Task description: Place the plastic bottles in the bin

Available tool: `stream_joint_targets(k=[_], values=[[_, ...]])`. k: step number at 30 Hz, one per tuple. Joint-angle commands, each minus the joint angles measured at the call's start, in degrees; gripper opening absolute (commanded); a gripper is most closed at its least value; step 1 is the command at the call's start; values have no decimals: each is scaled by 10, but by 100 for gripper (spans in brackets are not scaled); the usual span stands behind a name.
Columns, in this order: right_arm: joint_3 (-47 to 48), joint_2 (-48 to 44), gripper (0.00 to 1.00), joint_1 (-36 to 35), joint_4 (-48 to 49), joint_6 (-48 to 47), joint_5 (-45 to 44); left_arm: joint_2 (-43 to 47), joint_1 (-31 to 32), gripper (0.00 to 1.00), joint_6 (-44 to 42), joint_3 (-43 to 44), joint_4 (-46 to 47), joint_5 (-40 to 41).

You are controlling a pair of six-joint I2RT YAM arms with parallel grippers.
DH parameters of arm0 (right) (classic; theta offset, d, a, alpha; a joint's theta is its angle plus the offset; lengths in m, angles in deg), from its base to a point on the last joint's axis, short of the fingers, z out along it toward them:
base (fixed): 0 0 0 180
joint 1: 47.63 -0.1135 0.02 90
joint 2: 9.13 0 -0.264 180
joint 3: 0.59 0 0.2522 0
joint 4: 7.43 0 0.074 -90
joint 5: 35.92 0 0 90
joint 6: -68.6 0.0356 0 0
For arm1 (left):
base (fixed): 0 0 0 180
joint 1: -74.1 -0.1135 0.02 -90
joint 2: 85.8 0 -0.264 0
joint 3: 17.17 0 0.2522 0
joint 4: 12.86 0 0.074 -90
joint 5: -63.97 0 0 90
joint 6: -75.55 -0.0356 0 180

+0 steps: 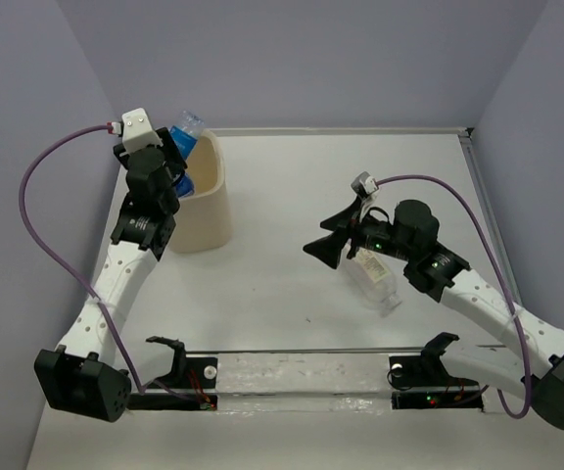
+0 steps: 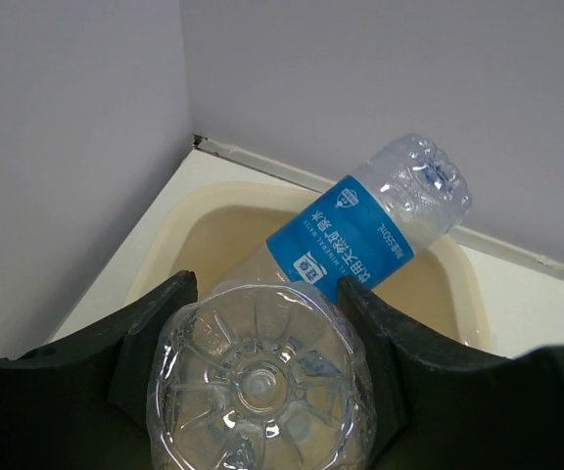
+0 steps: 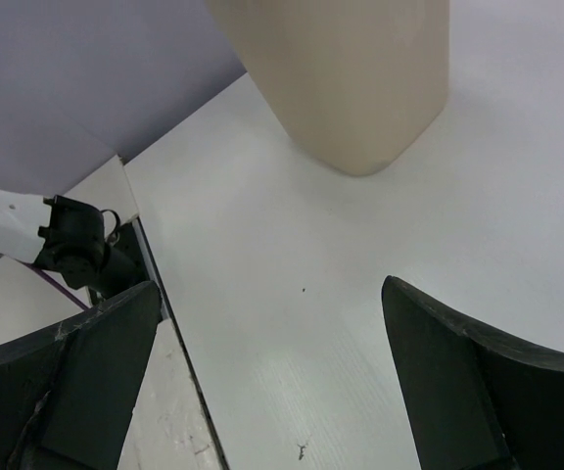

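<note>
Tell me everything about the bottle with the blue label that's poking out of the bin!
The blue-label bottle is clear, crinkly-looking plastic with a blue band around its middle, printed with white writing. It sits tilted with its bottom end up. Its bumpy base sticks out above the rim of the cream bin, and its neck end is hidden down inside. It seems to lean on the bin's far rim.
</note>
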Motion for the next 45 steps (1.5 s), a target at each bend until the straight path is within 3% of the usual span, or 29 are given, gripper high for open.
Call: stream_joint_targets(k=[1,4,7,10,13,14,15,25,27,28,30,35,45], values=[[0,3,100,-5,11,-15,-13,29,-1,25,-1,1,57,-34],[1,10,100,-5,9,-15,-18,4,-1,27,-14,29,44,-59],[2,16,100,-5,9,-16,-23,-46,2,41,-23,73,8,-119],[1,13,100,-5,7,-20,-32,-75,19,55,-33,65,3,-130],[-2,11,100,-5,4,-22,-38,-88,36,83,-53,59,1,-117],[-2,12,100,-5,4,-22,-38,-89,43,96,-55,60,0,-118],[-2,14,100,-5,4,-22,-39,-89,45,99,-54,60,-2,-123],[-7,4,100,-5,-1,-23,-76,-27,57,99,8,94,-37,-181],[0,6,99,-5,-26,-29,-123,-15,70,99,18,108,-45,-182],[16,23,99,-5,-90,-30,-207,-6,104,99,24,114,-81,-167],[26,35,99,-5,-126,-29,-260,0,116,99,36,106,-94,-162],[30,80,100,-5,-252,7,-477,50,144,99,87,26,-89,-219],[33,158,100,17,-346,62,-562,91,195,99,143,-50,-77,-369]])
